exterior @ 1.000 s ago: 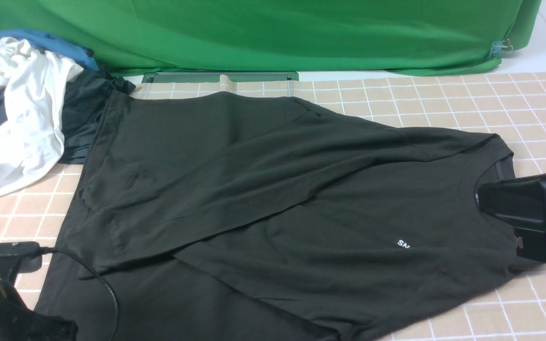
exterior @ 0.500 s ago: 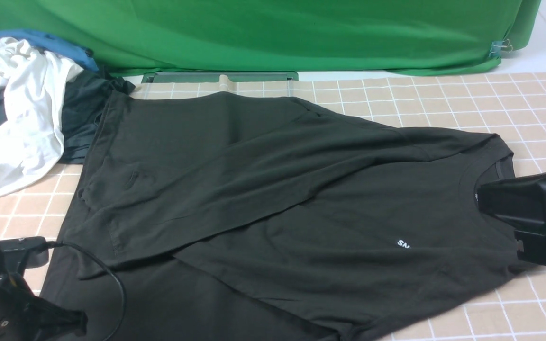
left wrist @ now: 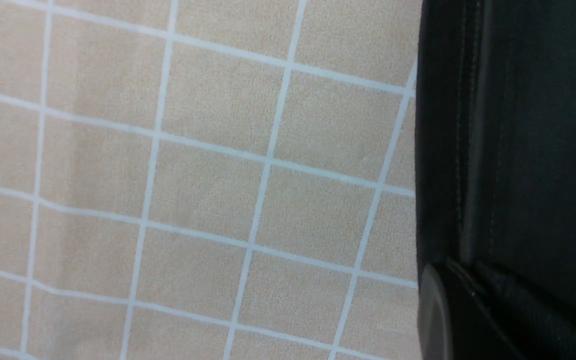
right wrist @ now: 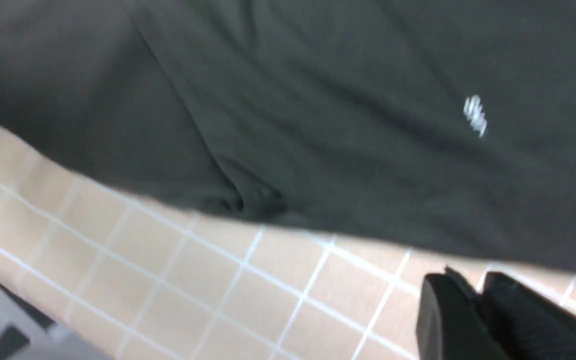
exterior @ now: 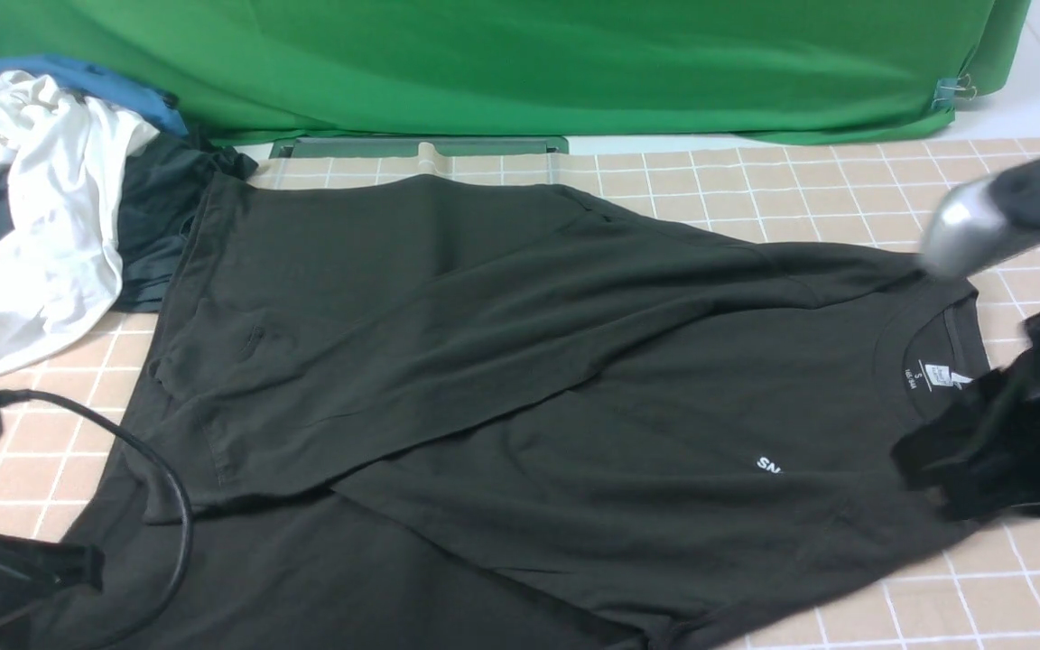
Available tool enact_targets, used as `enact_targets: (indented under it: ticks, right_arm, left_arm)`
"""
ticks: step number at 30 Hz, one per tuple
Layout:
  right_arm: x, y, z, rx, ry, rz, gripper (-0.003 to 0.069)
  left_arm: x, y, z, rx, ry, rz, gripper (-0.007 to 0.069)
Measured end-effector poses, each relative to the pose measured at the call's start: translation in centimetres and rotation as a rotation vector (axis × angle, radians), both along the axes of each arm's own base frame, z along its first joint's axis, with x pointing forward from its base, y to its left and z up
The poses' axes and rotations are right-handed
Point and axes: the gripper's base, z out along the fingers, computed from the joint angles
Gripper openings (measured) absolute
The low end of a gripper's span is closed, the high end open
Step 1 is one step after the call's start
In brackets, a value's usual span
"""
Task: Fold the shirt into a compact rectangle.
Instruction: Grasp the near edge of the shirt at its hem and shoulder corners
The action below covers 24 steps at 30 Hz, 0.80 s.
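The right gripper (right wrist: 478, 295) has moved away from over the collar and drawn back toward the near right edge, so the white neck label (exterior: 935, 375) is uncovered. The left gripper (left wrist: 463, 280) has risen higher at the near left corner, and its one black cable (exterior: 168, 478) now arches higher over the cloth.

One black shirt (exterior: 502, 361) lies spread flat in the middle of the checked tablecloth (exterior: 800, 181), collar to the right and hem to the left. One sleeve (exterior: 484, 343) is folded slantwise across the body. One small white print (exterior: 768, 466) shows on the chest.

The left gripper's fingers are pressed together right at the shirt's hem. I cannot tell whether cloth is caught between them. The right gripper's two fingers sit close side by side above the tablecloth just off the shirt's edge, holding nothing. They are blurred, so I cannot tell if they are fully closed.

At the far left sits a heap of three garments: one white (exterior: 41, 226), one blue (exterior: 78, 81) and one dark grey (exterior: 154, 226). One green cloth (exterior: 484, 63) hangs behind.
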Motion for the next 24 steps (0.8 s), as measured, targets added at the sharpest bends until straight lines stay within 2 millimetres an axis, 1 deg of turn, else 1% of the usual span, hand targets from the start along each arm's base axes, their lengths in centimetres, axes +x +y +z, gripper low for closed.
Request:
enact_targets:
  ticks: [2,4,5,6,9,10,11,12,13,15,16,18,22,24]
  right_arm:
    - [0.8,0.5,-1.5,-0.030,0.066,-0.010,0.0188]
    - [1.6,0.9,-3.0,-0.057,0.123,-0.016,0.0245]
    - [2.1,1.2,-4.0,-0.078,0.161,-0.018,0.0307]
    - [2.5,1.3,-4.7,-0.094,0.186,-0.018,0.0335]
    - [3.7,1.9,-7.0,-0.142,0.243,-0.020,0.0463]
    - [4.2,2.1,-7.9,-0.157,0.263,-0.021,0.0495]
    - [4.4,2.2,-8.3,-0.164,0.273,-0.021,0.0514]
    - [4.7,2.3,-9.1,-0.177,0.298,-0.022,0.0532]
    - [4.8,2.4,-9.3,-0.180,0.303,-0.021,0.0536]
    - [4.9,2.6,-9.9,-0.189,0.317,-0.018,0.0542]
    - [4.9,2.7,-9.9,-0.188,0.313,-0.014,0.0542]
    - [4.8,2.8,-9.8,-0.185,0.308,-0.011,0.0542]
    - [4.7,2.9,-9.3,-0.172,0.286,-0.002,0.0542]
    - [4.6,2.9,-9.0,-0.165,0.266,0.004,0.0542]
  left_arm:
    - [-0.4,0.0,0.4,0.001,-0.016,0.001,0.0019]
    - [-0.8,0.1,0.8,0.006,-0.026,-0.006,0.0019]
    - [-1.1,0.1,1.0,0.010,-0.032,-0.011,0.0019]
    - [-1.2,0.1,1.1,0.013,-0.036,-0.014,0.0019]
    - [-1.7,0.1,1.6,0.018,-0.062,-0.018,0.0019]
    - [-1.8,0.2,1.6,0.018,-0.067,-0.018,0.0019]
    - [-1.9,0.2,1.7,0.019,-0.068,-0.018,0.0019]
    - [-1.9,0.2,1.6,0.019,-0.065,-0.018,0.0019]
    - [-2.0,0.2,1.5,0.019,-0.061,-0.018,0.0019]
    - [-2.1,0.2,0.5,0.029,-0.035,-0.024,0.0019]
    - [-2.1,0.3,-0.3,0.035,-0.011,-0.017,0.0019]
    - [-2.2,0.3,-1.2,0.038,0.032,-0.006,0.0019]
    - [-1.5,0.7,-2.4,0.036,0.105,0.022,0.0019]
    - [-0.9,1.1,-3.2,0.004,0.134,0.049,0.0019]
